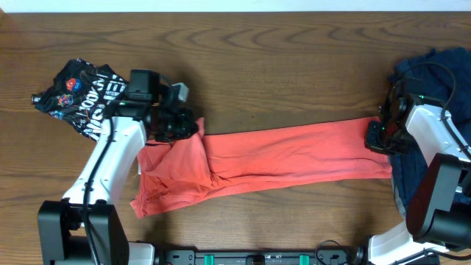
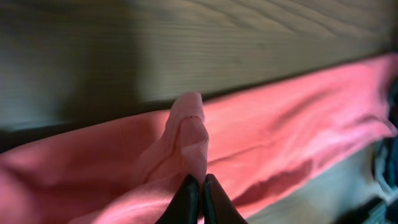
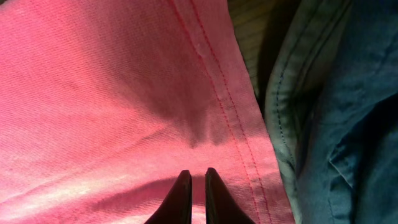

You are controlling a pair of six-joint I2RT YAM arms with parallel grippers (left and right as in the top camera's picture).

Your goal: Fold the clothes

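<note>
Coral-red shirt [image 1: 294, 154] lies stretched across mid-frame on the tabletop [image 1: 280, 66]. The left pincer [image 2: 198, 182] is clamped on a raised fold, and the right pincer [image 3: 198, 177] is nearly shut just above the cloth near the hem. A black printed shirt [image 1: 77, 96] sits upper left, with navy clothes [image 1: 434, 73] at the far right.

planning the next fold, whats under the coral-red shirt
Along the long edges of the coral-red shirt only the wooden table shows; navy clothes lie beside its right hem. Anything directly beneath the fabric is covered and cannot be seen.
</note>
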